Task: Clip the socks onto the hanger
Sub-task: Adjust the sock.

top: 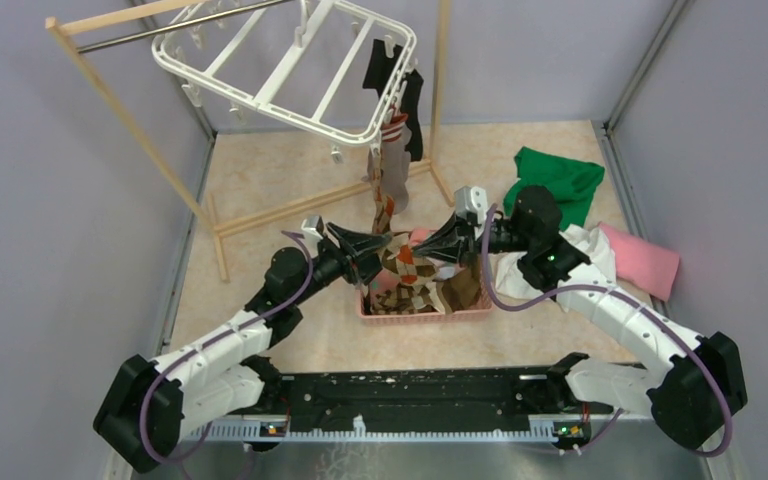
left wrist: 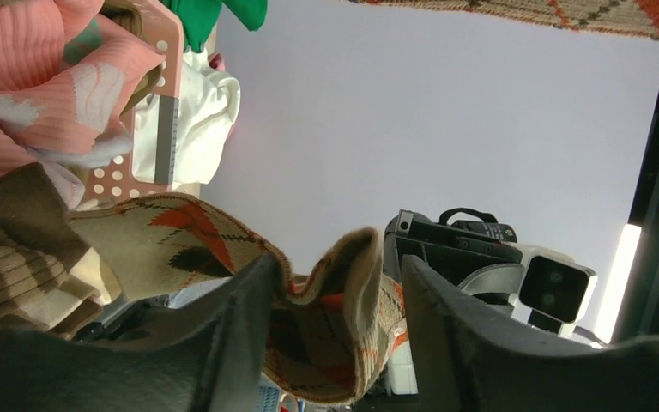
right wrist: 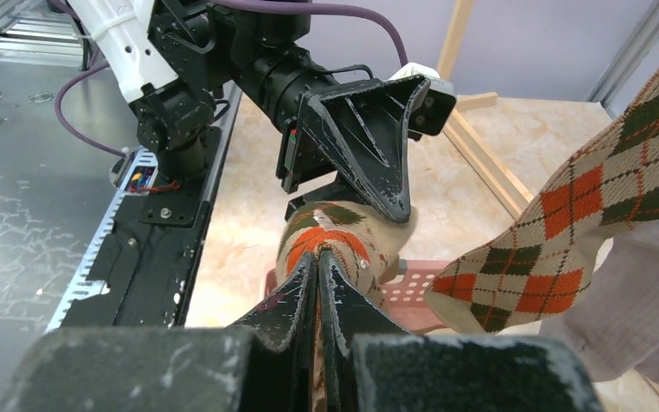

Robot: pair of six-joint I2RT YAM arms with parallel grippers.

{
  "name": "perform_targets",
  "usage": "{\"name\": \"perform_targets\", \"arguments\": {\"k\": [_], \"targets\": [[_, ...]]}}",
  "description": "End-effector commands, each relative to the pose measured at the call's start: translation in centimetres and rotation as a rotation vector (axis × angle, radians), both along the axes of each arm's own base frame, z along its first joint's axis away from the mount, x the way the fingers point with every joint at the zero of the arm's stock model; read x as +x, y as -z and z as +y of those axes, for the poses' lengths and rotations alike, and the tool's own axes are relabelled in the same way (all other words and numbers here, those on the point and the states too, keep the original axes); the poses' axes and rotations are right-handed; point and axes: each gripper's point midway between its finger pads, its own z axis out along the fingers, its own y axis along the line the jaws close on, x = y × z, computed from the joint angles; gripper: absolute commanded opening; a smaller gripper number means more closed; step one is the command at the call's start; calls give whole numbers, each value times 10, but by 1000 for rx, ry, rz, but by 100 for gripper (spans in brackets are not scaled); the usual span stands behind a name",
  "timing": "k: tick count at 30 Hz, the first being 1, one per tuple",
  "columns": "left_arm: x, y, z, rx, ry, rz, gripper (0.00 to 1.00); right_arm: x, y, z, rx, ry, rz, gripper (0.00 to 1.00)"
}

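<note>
The white hanger (top: 290,65) hangs from the rack at the back, with a black sock (top: 380,62), a grey-brown sock (top: 397,165) and an argyle sock (top: 385,212) clipped to its near right corner. Over the pink basket (top: 428,312), my right gripper (right wrist: 317,256) is shut on the edge of a second argyle sock (right wrist: 335,240). My left gripper (left wrist: 336,262) faces it, jaws apart around that sock's folded cuff (left wrist: 343,300). The cuff touches the left finger (left wrist: 240,318) and stands clear of the other finger (left wrist: 455,326).
The basket holds more socks, pink and brown ones (left wrist: 43,94). A green cloth (top: 558,180), a white cloth (top: 588,252) and a pink cloth (top: 642,258) lie to its right. The wooden rack (top: 135,130) stands at the back left, its base bar (top: 290,205) across the floor.
</note>
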Motion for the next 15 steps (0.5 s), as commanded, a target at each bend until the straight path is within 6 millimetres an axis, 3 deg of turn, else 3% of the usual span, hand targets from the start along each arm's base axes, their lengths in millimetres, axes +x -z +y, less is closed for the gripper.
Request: {"name": "perform_targets", "arguments": {"k": [1,4,7,12,14,15], "targets": [[6,-24,-2,-44,-14,-46,54,-3,5,2,-6,-19,-28,0],[2,-22,-3,-44,1,-70,23,-4,12,0,-24,-14,-26,0],[-2,-19,-5,-23,23,-116,0,-7,18,-2,-36,-12,-12,0],[-6,-19,0,89,5,-272,0,-12,28,-8,-68,-6,3,0],[-7,-22,5,176,-24,-403,0,-15,33,-11,-83,-6,11,0],[-10,-27,9,240,-34,-506,0,-15,36,-12,-87,-4,20,5]]}}
